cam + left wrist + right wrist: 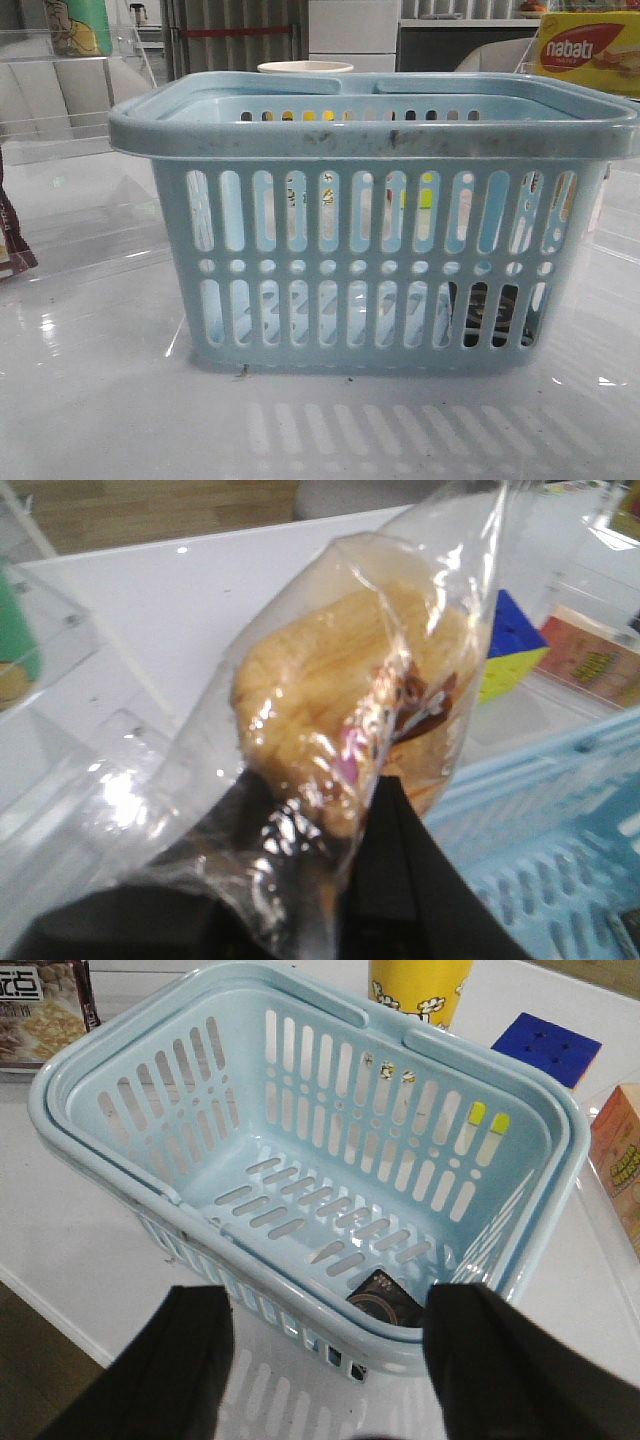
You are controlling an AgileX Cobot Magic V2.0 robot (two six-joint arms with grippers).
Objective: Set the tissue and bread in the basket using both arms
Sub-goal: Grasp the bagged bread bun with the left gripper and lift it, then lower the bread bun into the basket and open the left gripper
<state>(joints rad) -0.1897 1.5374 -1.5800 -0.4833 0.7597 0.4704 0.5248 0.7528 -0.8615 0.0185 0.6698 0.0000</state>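
The light blue basket fills the front view; no arm shows there. In the right wrist view the basket lies below my open, empty right gripper, which hangs above its near rim. The dark tissue packet lies on the basket floor by that rim; it shows as a dark shape through the slots in the front view. My left gripper is shut on the clear bag of the golden bread, held up beside the basket's rim.
A yellow cup, a colour cube and an orange box stand beyond the basket. A brown-and-white wrapper lies beside it. A nabati box sits at the back right; clear plastic bins flank the basket.
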